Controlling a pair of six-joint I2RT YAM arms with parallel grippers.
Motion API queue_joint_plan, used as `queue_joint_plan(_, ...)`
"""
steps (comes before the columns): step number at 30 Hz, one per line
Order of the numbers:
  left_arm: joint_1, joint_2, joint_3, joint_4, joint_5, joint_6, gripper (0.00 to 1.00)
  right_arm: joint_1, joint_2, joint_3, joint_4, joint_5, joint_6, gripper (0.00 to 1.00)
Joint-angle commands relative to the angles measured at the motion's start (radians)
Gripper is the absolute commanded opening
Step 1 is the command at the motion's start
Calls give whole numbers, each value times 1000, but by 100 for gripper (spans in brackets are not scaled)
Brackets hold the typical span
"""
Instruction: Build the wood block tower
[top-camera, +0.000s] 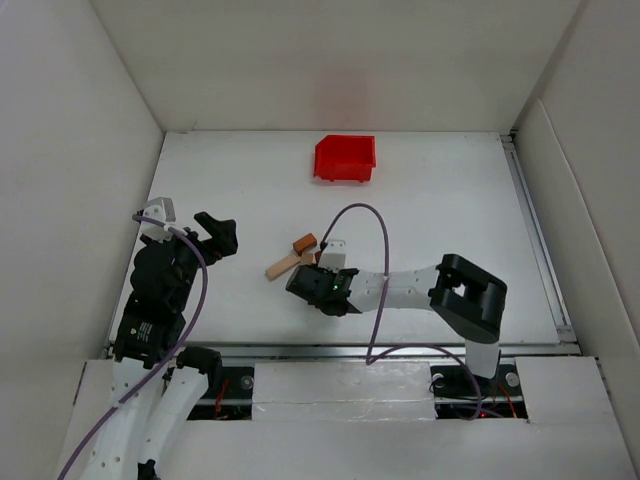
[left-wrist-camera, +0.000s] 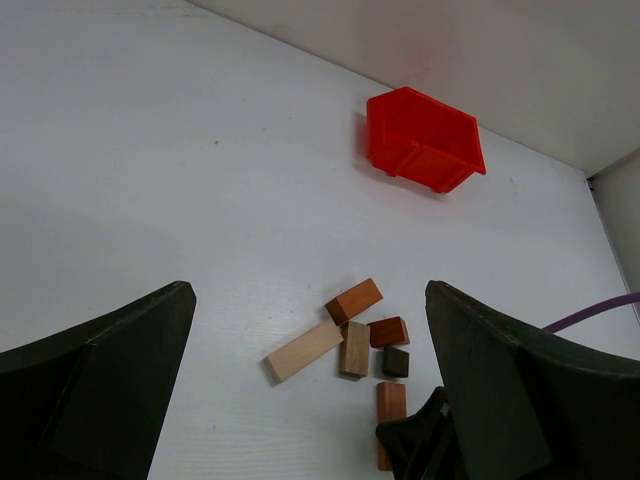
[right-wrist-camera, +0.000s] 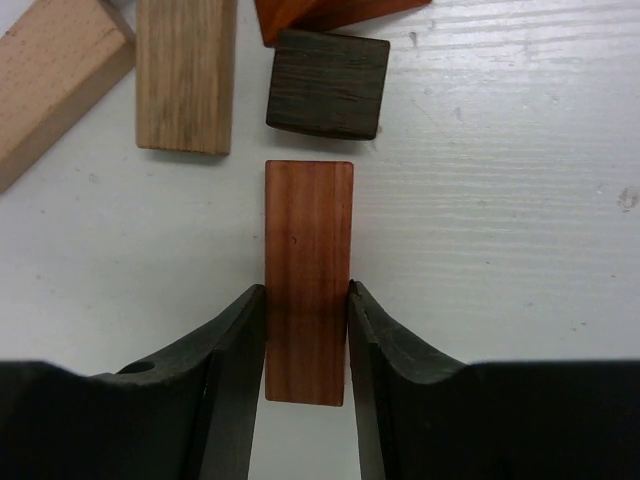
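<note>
The top view looks down from above and behind the arms onto the whole table (top-camera: 430, 200). The left wrist view slants across it toward the red bin (left-wrist-camera: 424, 140), while the right wrist view hangs close over the reddish-brown block (right-wrist-camera: 308, 230) at the right claw (right-wrist-camera: 305, 290); all three share the block cluster (top-camera: 288, 264).

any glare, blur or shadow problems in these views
Top view: soft even light, the red bin tinting the back wall faintly pink. Left wrist: blocks sharp, the left hand dark and near featureless. Right wrist: reddish-brown block crisp, grain visible, gripped by the right hand.
</note>
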Motion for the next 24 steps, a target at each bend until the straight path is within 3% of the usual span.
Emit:
queue_joint_plan(1,-6,-11,-3,43,5,15,99,-27,-76,-59,41,15,-1,29)
queue_joint_plan(7,-6,-5,-2,44,6,15,99,-55,-309,-186,19,35,-39,22)
queue_joint_plan(13,-6,-10,-2,44,5,15,99,-161,-444,-275,48,-42,-235,21)
queue_joint_plan(14,-6,-10,-2,46,3,15,99,-187,-461,-289,67,-69,-337,21)
queue_joint_plan(18,-6,-10,-5,46,2,15,99,-358,-458,-332,194,-296,-517,17)
queue_joint_plan(24,-6,-7,-5,46,6,15,99,-469,-357,-284,196,-304,-616,20)
